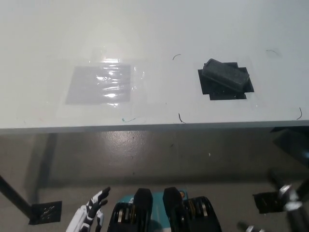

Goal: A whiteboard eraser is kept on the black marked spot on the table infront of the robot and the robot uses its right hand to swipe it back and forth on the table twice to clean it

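Eraser (225, 75) askew on black mark (227, 93); left hand (91, 212) empty, fingers spread; right hand (289, 203) cropped, grip unclear.

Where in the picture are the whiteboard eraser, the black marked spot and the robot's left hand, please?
whiteboard eraser (225, 75): head view, middle of its top face.
black marked spot (227, 94): head view, bare strip below the eraser.
left hand (91, 212): head view, middle of the white hand, lower left.
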Robot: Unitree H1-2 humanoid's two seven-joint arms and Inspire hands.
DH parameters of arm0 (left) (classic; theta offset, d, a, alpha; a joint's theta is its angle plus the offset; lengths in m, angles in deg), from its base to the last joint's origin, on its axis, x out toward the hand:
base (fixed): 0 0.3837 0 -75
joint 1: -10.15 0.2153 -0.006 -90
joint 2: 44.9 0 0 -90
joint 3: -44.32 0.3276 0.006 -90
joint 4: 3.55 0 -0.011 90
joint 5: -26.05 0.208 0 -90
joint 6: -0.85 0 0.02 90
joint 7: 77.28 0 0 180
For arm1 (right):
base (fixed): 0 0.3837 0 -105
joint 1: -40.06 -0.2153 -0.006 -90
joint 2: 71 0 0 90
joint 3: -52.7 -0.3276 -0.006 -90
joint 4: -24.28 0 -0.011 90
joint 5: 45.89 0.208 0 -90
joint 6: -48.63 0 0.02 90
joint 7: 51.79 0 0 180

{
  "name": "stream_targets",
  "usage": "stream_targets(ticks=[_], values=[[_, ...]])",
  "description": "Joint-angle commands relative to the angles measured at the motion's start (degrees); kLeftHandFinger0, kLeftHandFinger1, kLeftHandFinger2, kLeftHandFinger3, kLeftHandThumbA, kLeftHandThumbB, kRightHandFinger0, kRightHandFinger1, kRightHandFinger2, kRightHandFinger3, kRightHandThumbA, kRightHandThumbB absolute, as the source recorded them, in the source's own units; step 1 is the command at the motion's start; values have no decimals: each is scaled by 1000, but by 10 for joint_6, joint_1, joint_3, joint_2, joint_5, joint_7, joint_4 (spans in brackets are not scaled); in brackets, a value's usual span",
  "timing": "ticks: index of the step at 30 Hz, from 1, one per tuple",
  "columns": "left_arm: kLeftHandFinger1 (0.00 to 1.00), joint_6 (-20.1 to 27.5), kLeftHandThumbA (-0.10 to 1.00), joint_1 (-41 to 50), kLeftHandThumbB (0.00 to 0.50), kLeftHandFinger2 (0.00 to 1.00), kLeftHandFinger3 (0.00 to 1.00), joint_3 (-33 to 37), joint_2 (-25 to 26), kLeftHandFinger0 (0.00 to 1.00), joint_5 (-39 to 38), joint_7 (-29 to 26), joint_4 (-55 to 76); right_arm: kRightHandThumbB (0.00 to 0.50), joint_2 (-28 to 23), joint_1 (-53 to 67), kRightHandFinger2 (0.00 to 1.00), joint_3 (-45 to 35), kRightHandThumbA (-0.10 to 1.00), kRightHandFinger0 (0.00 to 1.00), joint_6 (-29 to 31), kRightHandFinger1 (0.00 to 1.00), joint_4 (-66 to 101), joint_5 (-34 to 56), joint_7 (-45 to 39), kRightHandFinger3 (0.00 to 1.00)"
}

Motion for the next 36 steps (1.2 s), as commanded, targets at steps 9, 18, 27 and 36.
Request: stream_targets(ticks=[9, 18, 27, 36], values=[[1000, 11, 1000, -23, 500, 1000, 1000, -5, 13, 1000, -9, 18, 22, 366, -92, -288, 1000, -75, 1000, 1000, -353, 1000, 222, -58, -95, 1000], [1000, 32, 1000, -25, 500, 1000, 1000, -5, 13, 1000, 12, 8, -2, 410, -161, -605, 1000, -5, 1000, 1000, -488, 1000, -8, -190, -269, 1000], [1000, 34, 1000, -29, 500, 1000, 1000, -4, 13, 1000, 22, 6, -4, 419, -131, -836, 1000, 125, 1000, 1000, -488, 1000, -378, -250, -305, 1000], [1000, 29, 1000, -33, 500, 1000, 1000, -10, 12, 1000, 17, 3, 4, 393, -67, -962, 1000, 195, 1000, 1000, -461, 1000, -676, -236, -214, 1000]])
